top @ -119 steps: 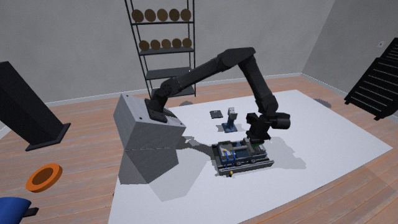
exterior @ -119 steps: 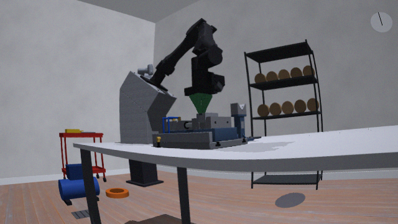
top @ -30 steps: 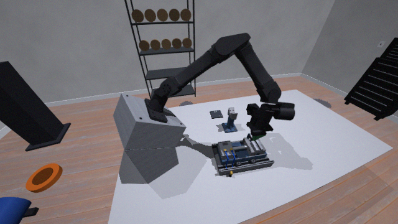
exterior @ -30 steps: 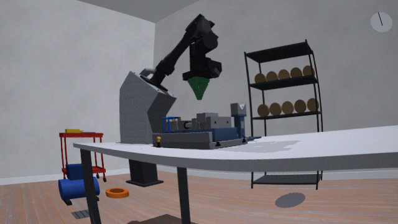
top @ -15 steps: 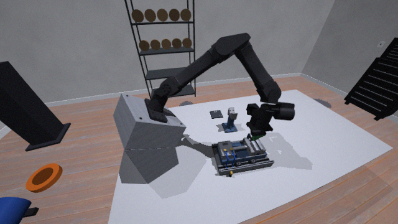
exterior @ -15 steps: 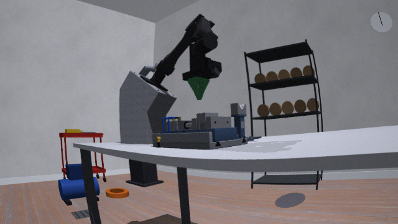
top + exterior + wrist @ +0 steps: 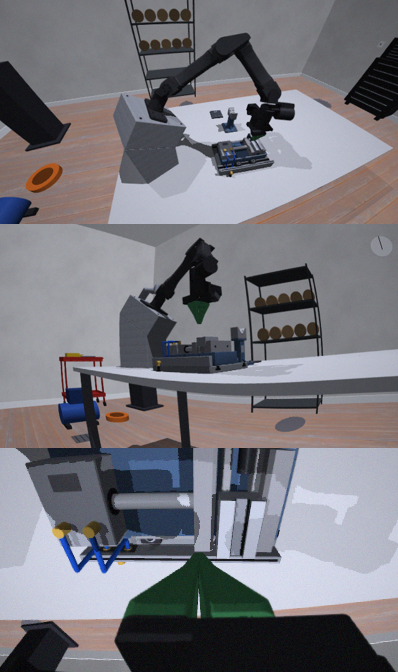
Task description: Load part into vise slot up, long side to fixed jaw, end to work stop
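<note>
The grey part (image 7: 226, 530) lies between the vise jaws, its milled slot (image 7: 241, 530) facing up. One long side is beside the fixed jaw (image 7: 280, 503); I cannot tell whether they touch. The moving jaw (image 7: 204, 508) on the rod (image 7: 152, 501) stands apart on its other side. The dark work stop (image 7: 248, 460) is beyond the part's far end, with a gap seeming to show between them. The low bars are mostly hidden under the part. My gripper (image 7: 199, 323) (image 7: 198, 560) is shut and empty, above the vise. The infeed plate (image 7: 216, 114) is bare. The V-block (image 7: 231, 112) (image 7: 238, 333) is empty.
The air cylinder block (image 7: 75, 500) has blue hoses (image 7: 70, 554) with yellow fittings, standing beside the rod. The V-block's blue post (image 7: 230, 122) stands behind the vise in the top view. The grey robot pedestal (image 7: 155, 137) is left of the vise.
</note>
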`<action>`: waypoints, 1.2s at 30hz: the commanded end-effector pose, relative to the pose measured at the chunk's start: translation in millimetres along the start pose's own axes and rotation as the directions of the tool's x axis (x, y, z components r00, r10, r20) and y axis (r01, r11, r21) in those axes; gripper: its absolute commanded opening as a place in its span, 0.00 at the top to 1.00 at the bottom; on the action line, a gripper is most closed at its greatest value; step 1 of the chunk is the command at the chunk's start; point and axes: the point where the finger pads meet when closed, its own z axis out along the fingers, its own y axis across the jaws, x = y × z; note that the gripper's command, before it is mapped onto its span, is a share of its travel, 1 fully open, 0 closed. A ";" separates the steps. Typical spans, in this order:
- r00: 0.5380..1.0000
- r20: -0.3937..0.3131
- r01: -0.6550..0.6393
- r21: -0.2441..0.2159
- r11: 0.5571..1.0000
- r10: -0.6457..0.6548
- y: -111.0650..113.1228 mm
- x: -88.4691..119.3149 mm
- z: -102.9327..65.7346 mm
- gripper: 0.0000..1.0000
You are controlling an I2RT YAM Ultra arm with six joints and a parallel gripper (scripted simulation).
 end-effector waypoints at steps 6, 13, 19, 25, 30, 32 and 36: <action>1.000 -0.015 0.011 0.053 0.999 -0.010 -16.0 4.0 -24.1 1.00; 1.000 -0.015 0.011 0.053 0.999 -0.010 -16.0 4.0 -24.1 1.00; 1.000 -0.015 0.011 0.053 0.999 -0.010 -16.0 4.0 -24.1 1.00; 1.000 -0.015 0.011 0.053 0.999 -0.010 -16.0 4.0 -24.1 1.00; 1.000 -0.015 0.010 0.053 0.999 -0.010 -16.0 4.1 -24.0 1.00; 1.000 -0.016 0.011 0.054 0.998 -0.010 -16.5 4.2 -23.7 1.00; 1.000 -0.020 0.016 0.070 0.997 -0.015 -20.7 5.3 -22.4 1.00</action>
